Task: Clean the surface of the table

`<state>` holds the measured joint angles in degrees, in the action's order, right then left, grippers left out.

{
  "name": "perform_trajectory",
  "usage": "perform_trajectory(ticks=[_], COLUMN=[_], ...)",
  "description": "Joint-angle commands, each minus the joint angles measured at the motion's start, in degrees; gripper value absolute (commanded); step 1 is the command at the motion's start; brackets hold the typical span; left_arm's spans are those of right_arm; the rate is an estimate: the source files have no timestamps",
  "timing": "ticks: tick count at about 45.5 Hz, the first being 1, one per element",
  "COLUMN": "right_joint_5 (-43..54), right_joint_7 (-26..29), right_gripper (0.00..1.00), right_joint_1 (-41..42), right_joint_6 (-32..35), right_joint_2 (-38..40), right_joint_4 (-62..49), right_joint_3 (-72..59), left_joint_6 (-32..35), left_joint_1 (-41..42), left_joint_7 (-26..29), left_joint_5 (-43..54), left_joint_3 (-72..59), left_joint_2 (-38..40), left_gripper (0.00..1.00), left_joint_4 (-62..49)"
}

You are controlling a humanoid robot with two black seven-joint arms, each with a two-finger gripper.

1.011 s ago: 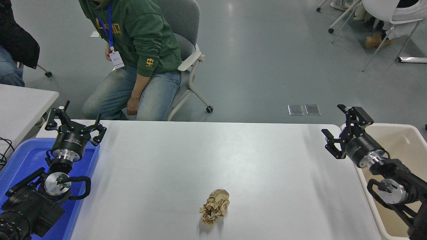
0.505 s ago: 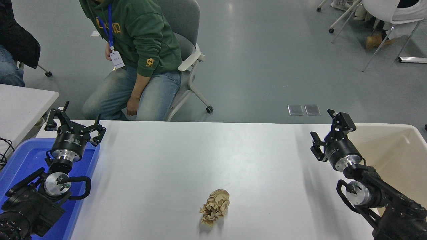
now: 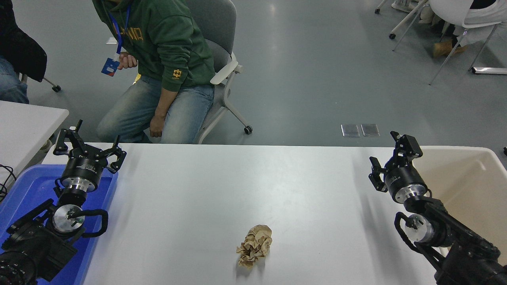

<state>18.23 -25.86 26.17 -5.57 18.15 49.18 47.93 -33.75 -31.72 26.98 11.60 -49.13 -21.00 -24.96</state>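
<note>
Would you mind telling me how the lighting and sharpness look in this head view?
Head view: even overhead light; the table surface shows a soft sheen, no harsh glare. The crumpled brown paper casts a short faint shadow toward the camera. Pale ceiling-light reflections streak the grey floor. Both the left gripper and right gripper are sharp, without motion blur.
</note>
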Motion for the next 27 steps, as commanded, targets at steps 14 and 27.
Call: perform_trajectory(ticks=[14,27], right_joint_5=[-2.50,-2.50], right_joint_7=[13.65,16.80], right_gripper=[1.00,1.00], right_joint_1=[6.60,14.17], right_joint_6=[5.65,7.33], right_joint_2=[17.44,22.11], right_joint_4=[20.51,27.97], right_joint_3=[-16.27,-28.68], left_joint_6=[0.00,0.00], left_joint_1=[-0.01,0.07], left_joint_7=[0.00,0.00], left_joint_5=[0.00,0.00], left_joint_3=[0.00,0.00], left_joint_2=[0.00,0.00], left_gripper=[1.00,1.00], left_joint_4=[0.00,0.00])
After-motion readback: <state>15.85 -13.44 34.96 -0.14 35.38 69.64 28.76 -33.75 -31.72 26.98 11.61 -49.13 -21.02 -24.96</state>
